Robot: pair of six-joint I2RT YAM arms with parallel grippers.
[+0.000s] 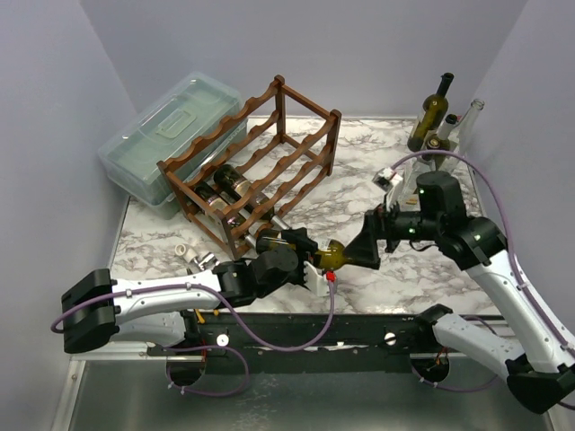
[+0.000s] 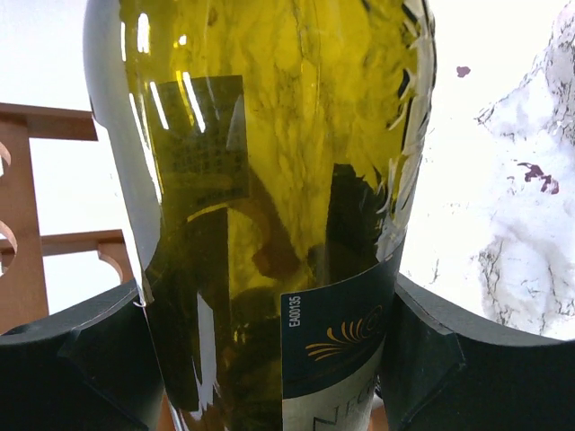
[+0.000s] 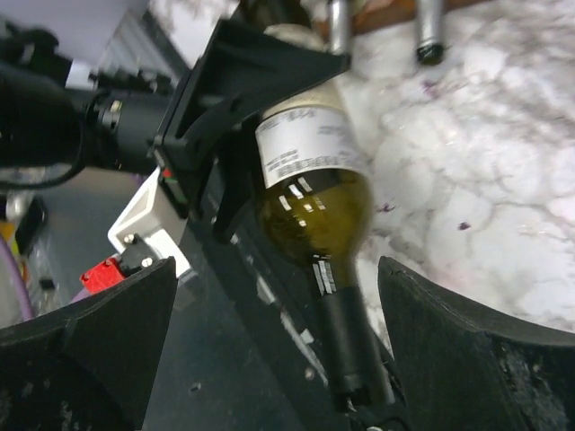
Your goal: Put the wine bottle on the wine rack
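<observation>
While clamped round the body by L gripper (image 1: 301, 258): wine bottle (image 1: 338, 258), olive-green glass, white label w/ dark band, lying roughly level just above near-centre of table (image 1: 359, 171), neck to the right. Not yet on rack.

L gripper (image 2: 269, 368): both fingers (image 2: 72, 368) pressed on bottle (image 2: 269, 180) sides at label edge, pinching it firmly. Arm reaching in from near left.

R gripper (image 1: 352, 253): facing bottle's neck end from the right, jaws spread wide. On R wrist cam, gripper (image 3: 283, 350) w/ dark fingers (image 3: 476, 350) either side of neck, gap visible both sides; bottle (image 3: 310, 197) neck nearer the right-hand finger, no contact seen.

Wine rack (image 1: 216, 133): dark reddish-brown wood, wavy rails in tiers, standing left of centre toward far side, set at an angle. Just beyond L gripper, bottle apart from it. Wood post (image 2: 18, 224) also at left edge of L wrist cam.

Stored bottles (image 1: 229, 184): lying in lower tier of rack, approx. two or three (exact count unclear).

Plastic box (image 1: 166, 135): translucent, lidded, far left, touching or just behind rack.

Standing bottles (image 1: 431, 112): upright group, far-right corner, some green, others clear.

Table: white-grey marble pattern (image 3: 485, 162).
</observation>
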